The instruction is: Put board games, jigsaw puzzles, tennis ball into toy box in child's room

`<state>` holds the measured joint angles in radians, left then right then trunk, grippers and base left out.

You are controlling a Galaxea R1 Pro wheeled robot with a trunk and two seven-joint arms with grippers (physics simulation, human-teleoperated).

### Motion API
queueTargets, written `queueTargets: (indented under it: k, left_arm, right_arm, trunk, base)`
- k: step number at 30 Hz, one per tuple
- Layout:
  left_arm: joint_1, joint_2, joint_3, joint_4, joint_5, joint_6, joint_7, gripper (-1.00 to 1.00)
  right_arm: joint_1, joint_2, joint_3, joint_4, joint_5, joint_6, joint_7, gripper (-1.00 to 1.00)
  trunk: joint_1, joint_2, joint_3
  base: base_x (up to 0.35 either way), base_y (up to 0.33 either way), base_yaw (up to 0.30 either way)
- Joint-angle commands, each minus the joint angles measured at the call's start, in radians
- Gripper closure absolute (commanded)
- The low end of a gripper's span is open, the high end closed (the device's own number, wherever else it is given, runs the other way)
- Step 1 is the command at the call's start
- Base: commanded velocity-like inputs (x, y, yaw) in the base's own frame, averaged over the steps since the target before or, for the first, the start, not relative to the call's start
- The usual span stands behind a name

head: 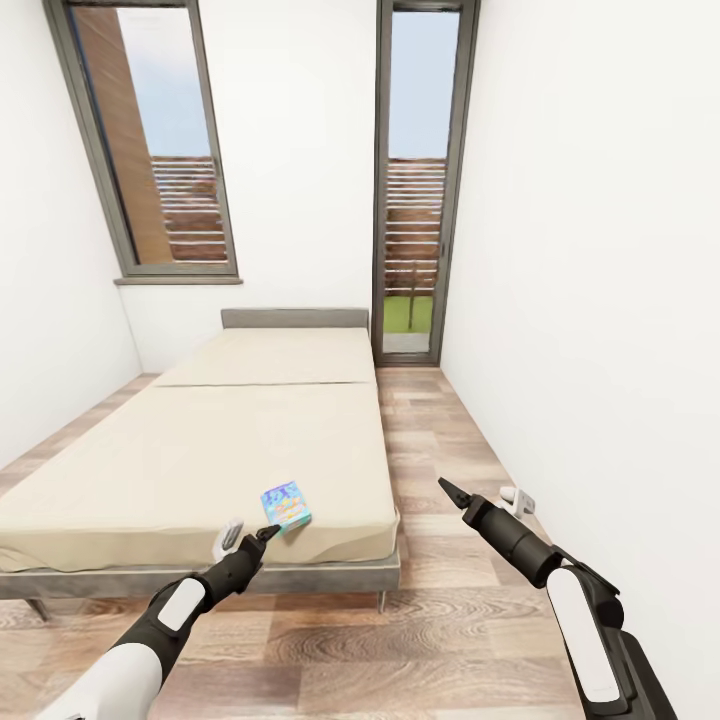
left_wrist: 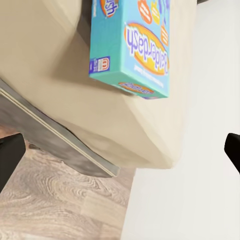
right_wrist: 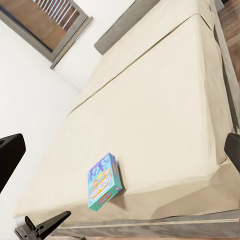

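Observation:
A small blue board game (head: 286,506) lies flat on the bed (head: 200,450), near the front right corner of its cream mattress. My left gripper (head: 248,534) is open just in front of that box, low over the mattress edge and apart from it. In the left wrist view the board game (left_wrist: 132,45) lies ahead of the wide-apart fingers (left_wrist: 10,160). My right gripper (head: 482,490) hangs open over the floor to the right of the bed. Its wrist view takes in the board game (right_wrist: 104,181) and the left gripper (right_wrist: 42,227). The table, toy box, jigsaw puzzles and tennis ball are out of view.
The bed's grey frame (head: 300,578) runs across in front of me. A strip of wood-plank floor (head: 440,430) lies between the bed and the white right wall (head: 600,300). Behind the headboard (head: 294,318) are a window (head: 150,140) and a tall glazed door (head: 415,190).

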<state>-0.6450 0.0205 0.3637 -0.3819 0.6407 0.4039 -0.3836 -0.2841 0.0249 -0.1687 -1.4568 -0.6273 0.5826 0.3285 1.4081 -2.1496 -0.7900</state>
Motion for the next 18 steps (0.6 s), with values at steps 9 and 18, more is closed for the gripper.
queueTargets:
  k: [9, 18]
  left_arm:
    - [-0.001, 0.0, 0.005, 0.0, 0.005, 0.009, 0.0, -1.0]
    - [-0.001, 0.001, 0.006, 0.0, 0.005, 0.009, 0.0, -1.0]
  right_arm:
    - [-0.001, 0.001, -0.003, 0.0, -0.004, 0.008, 0.003, -1.0]
    - [-0.001, 0.001, -0.003, 0.0, -0.005, 0.008, 0.003, -1.0]
  trunk:
    - [0.0, 0.0, -0.001]
    - [0.0, 0.0, -0.001]
  base:
    - [0.133, 0.0, 0.0]
    - [0.129, 0.0, 0.0]
